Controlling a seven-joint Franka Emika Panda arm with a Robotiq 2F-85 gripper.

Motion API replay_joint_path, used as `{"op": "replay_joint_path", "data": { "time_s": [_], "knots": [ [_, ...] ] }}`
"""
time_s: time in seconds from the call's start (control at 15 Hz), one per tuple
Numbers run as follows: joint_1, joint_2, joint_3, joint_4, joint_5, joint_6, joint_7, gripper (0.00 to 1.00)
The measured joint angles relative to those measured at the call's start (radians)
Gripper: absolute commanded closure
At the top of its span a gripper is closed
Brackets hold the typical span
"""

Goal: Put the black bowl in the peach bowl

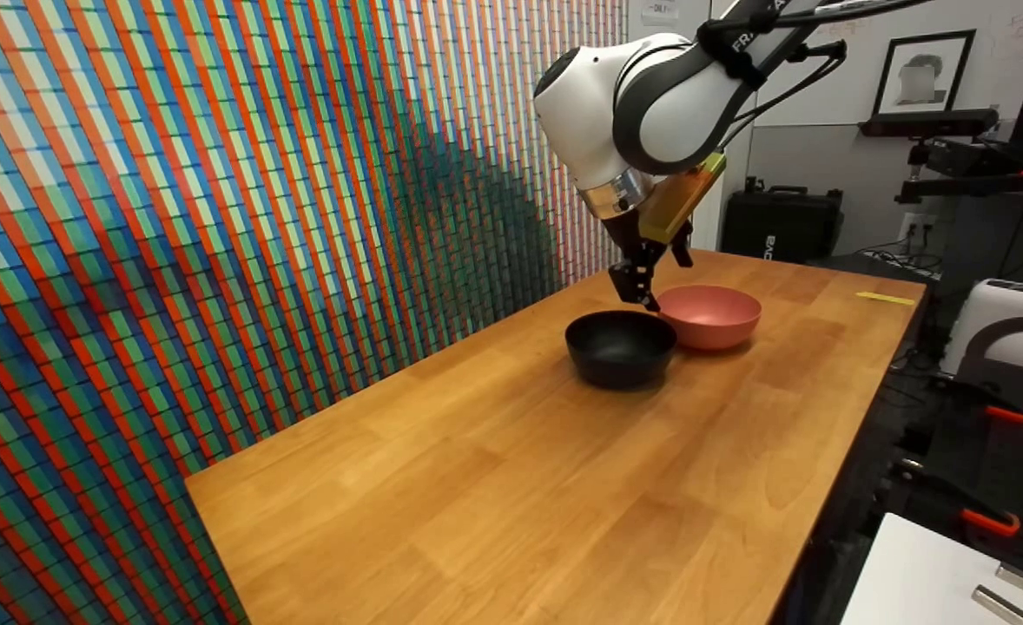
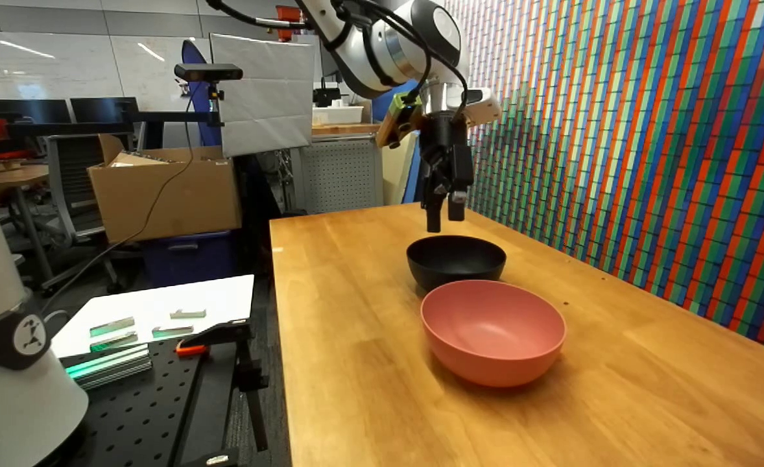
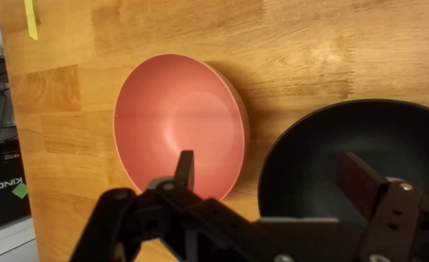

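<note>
- One narrow gap parts the black bowl [image 3: 320, 156] from the peach bowl [image 3: 181, 120].
- In an exterior view, the tabletop [image 1: 477, 512] runs well past both to its near edge.
- On it, black bowl upright: round, mouth up.
- Gripper [image 3: 267, 156] above them, fingers spread apart.

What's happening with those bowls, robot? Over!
Black fingers open, holding nothing. Smooth round black bowl upright on brown wooden table. Smooth round peach bowl beside it, apart; might crowd fingers.
</note>
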Motion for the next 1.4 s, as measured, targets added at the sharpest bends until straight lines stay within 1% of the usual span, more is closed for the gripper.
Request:
{"op": "replay_joint_path", "data": {
  "time_s": [0.4,0.67,1.0,1.33,1.4],
  "knots": [
    [-0.001,0.07,-0.037,-0.012,0.016,0.138,0.213,0.0],
    [0.0,0.117,-0.06,-0.013,0.016,0.238,0.322,0.0],
    [0.012,0.14,-0.068,-0.013,0.016,0.318,0.403,0.0],
    [0.011,0.145,-0.085,-0.023,0.017,0.333,0.439,0.0],
    [0.011,0.146,-0.09,-0.026,0.018,0.333,0.443,0.02]
  ]
}}
